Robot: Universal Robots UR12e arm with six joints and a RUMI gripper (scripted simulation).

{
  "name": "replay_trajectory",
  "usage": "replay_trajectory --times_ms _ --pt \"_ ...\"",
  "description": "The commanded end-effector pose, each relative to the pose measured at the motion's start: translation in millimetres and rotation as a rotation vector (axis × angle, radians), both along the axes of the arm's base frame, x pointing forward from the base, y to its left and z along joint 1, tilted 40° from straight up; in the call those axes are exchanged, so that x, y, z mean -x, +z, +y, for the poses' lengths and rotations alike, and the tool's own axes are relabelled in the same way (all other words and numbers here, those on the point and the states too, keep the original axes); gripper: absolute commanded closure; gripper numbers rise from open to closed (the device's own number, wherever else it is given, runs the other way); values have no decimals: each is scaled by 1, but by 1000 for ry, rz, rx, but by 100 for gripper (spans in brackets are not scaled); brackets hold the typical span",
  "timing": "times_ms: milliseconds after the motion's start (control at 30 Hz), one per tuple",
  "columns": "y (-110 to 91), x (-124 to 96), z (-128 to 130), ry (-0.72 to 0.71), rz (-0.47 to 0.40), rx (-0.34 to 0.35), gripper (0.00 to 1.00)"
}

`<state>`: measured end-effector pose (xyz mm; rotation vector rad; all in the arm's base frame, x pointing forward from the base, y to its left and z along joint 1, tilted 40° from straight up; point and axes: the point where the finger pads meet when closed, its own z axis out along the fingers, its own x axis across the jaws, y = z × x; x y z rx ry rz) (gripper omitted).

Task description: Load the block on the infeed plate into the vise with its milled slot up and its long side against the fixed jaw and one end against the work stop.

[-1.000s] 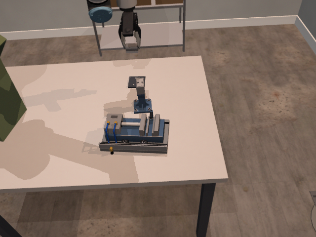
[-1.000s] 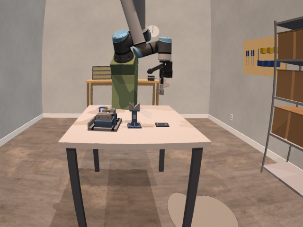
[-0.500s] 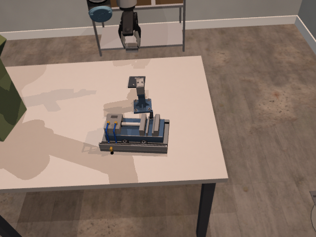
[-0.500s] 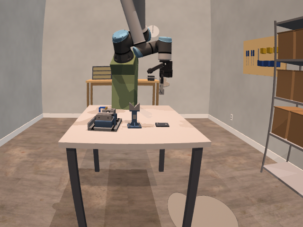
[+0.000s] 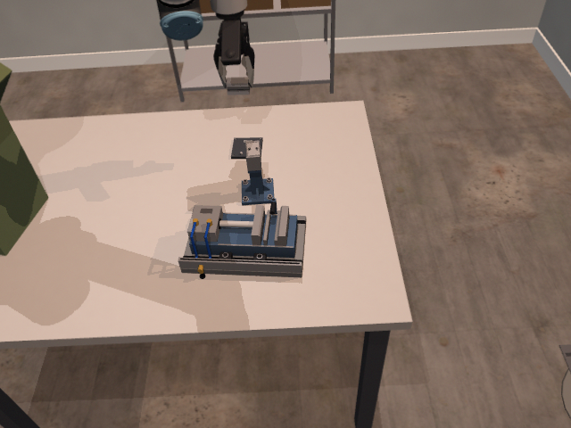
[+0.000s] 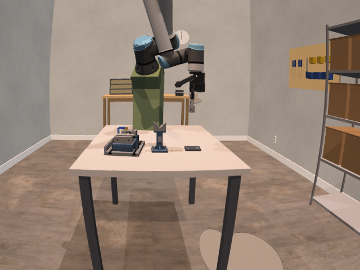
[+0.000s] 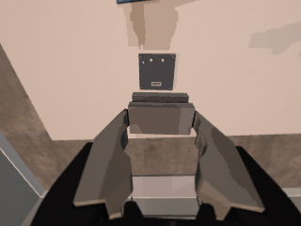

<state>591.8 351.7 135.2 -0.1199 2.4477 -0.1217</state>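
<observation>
Wrist view: pincer [image 5: 237,78] [image 6: 192,108] [image 7: 159,110] pinches the block [image 5: 238,88] [image 6: 192,109] [image 7: 161,119], lifted above the plate [image 5: 239,148] [image 6: 192,148] [image 7: 156,72]; next, probably, carry it vise-ward past the plate.

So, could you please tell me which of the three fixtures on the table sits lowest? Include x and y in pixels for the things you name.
The infeed plate [image 5: 237,150] [image 6: 192,148] [image 7: 156,74]: it is a thin dark square, while the V-block stand [image 5: 255,176] [image 6: 159,139] [image 7: 129,1] and vise [image 5: 244,249] [image 6: 124,145] rise well above it.

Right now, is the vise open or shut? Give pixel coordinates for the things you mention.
Open: between its two upright jaws, the vise [image 5: 244,251] [image 6: 124,147] shows a visible gap with a bar in it.
</observation>
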Motion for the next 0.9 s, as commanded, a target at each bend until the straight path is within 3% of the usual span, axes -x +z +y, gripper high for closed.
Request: replay_trajectory --times_ms 0,867 --pt "1 0 0 0 -1 0 100" --pt "2 -2 -5 2 0 1 100"
